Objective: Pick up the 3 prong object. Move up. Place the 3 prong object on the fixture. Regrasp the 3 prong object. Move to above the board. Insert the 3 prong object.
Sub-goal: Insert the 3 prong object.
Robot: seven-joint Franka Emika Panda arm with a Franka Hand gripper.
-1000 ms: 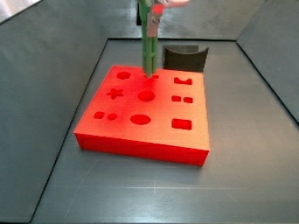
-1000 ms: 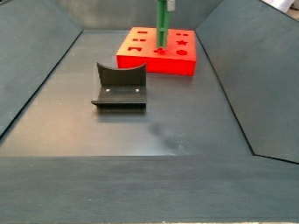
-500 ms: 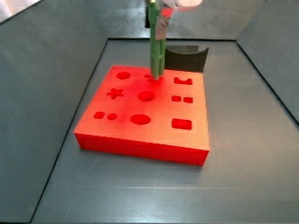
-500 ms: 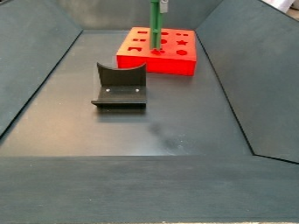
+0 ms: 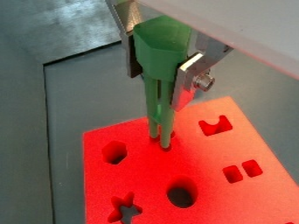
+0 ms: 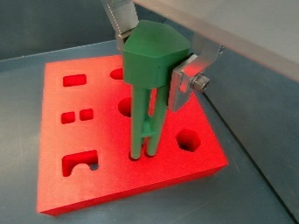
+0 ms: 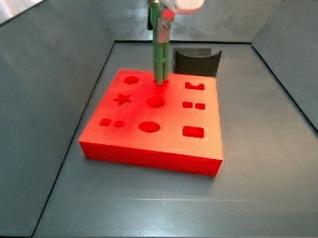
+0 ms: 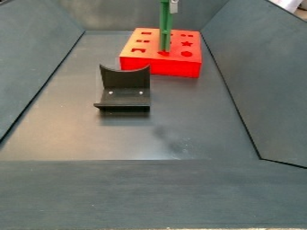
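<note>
The gripper (image 5: 160, 74) is shut on the green head of the 3 prong object (image 5: 159, 52), which hangs upright with its thin prongs pointing down. In both wrist views the prong tips meet the top face of the red board (image 5: 233, 210) near small cut-outs. Whether they sit inside a hole I cannot tell. In a wrist view the silver fingers (image 6: 184, 79) clamp the 3 prong object (image 6: 152, 57) over the board (image 6: 105, 179). In one side view the gripper (image 7: 161, 20) holds the piece (image 7: 161, 54) above the board's (image 7: 149, 139) far half. The dark fixture (image 7: 196, 61) stands just behind the board.
The board (image 8: 162, 61) lies at the far end of a grey bin with sloping walls (image 8: 36, 81). The fixture (image 8: 122, 88) stands on the floor nearer the camera in this side view, apart from the board. The board has star, round, square and arch holes.
The gripper with the green piece shifted a little sideways over the board and came back. Its height looks about the same. Board and fixture have not moved.
</note>
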